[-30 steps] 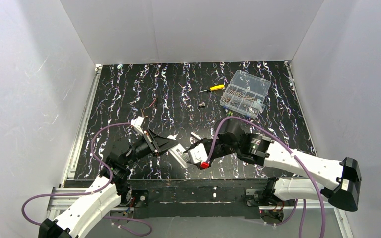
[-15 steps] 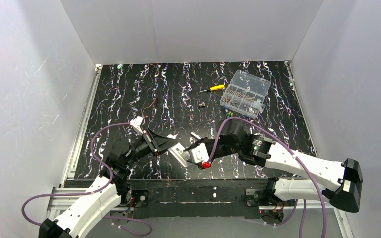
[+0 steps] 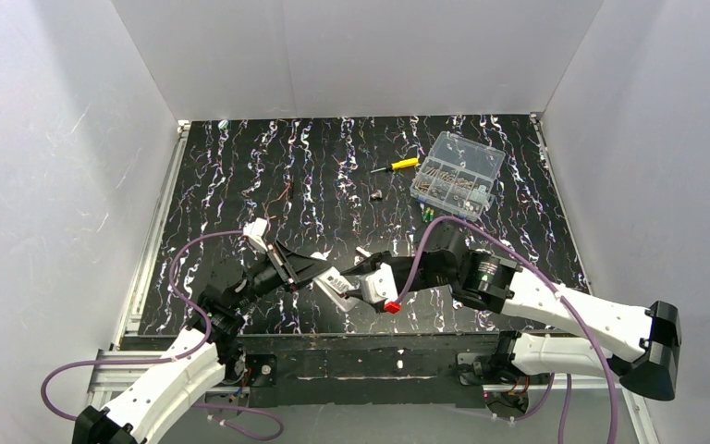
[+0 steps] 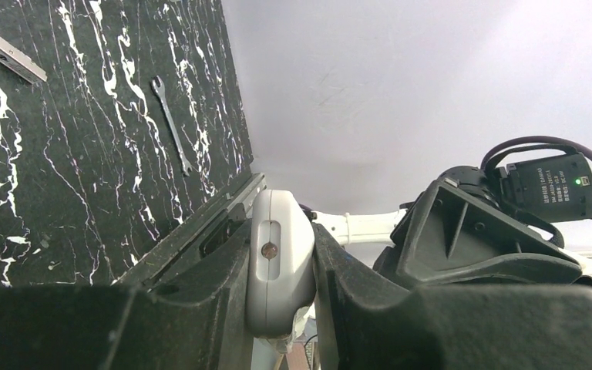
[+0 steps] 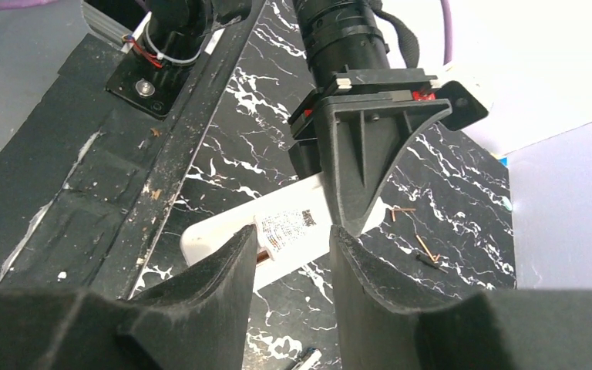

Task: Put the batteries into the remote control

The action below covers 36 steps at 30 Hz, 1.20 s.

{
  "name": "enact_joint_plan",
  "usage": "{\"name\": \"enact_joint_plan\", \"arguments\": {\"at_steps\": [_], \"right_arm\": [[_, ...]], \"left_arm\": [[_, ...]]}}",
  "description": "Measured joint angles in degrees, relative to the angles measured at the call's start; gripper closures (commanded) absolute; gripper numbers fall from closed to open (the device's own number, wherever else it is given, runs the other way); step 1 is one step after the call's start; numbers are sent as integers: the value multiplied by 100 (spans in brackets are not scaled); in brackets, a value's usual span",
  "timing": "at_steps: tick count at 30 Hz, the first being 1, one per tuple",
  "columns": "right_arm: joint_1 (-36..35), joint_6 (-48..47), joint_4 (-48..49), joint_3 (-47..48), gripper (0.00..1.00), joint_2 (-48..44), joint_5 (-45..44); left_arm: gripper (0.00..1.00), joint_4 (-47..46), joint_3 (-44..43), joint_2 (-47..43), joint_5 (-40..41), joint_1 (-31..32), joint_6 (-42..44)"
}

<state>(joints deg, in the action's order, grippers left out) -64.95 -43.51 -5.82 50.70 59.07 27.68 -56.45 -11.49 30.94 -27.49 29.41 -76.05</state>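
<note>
My left gripper [image 4: 280, 287] is closed on the remote control [image 4: 276, 247], its black fingers pressing the white body from both sides so that I see it edge-on, with a small screw showing in a slot on the end facing me. It holds the remote low over the near part of the black marbled table [image 3: 240, 176]; whether the remote rests on the surface I cannot tell. My right gripper [image 5: 291, 237] sits just beside the remote's free end, jaws a narrow way apart with nothing between them. Through the gap I see the remote's back and its printed label. The batteries [image 3: 427, 215] show only as a small green spot well away on the table, just beside the near corner of the clear organizer box [image 3: 458, 176]; I cannot count them. A yellow-handled screwdriver [image 3: 397, 166] lies left of that box.
</note>
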Motion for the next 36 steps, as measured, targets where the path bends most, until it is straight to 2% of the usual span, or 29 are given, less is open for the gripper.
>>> {"name": "enact_joint_plan", "arguments": {"at_steps": [36], "right_arm": [[2, 125, -140, -297, 50, -122, -15]], "left_arm": [[100, -4, 31, -20, -39, 9, -2]]}}
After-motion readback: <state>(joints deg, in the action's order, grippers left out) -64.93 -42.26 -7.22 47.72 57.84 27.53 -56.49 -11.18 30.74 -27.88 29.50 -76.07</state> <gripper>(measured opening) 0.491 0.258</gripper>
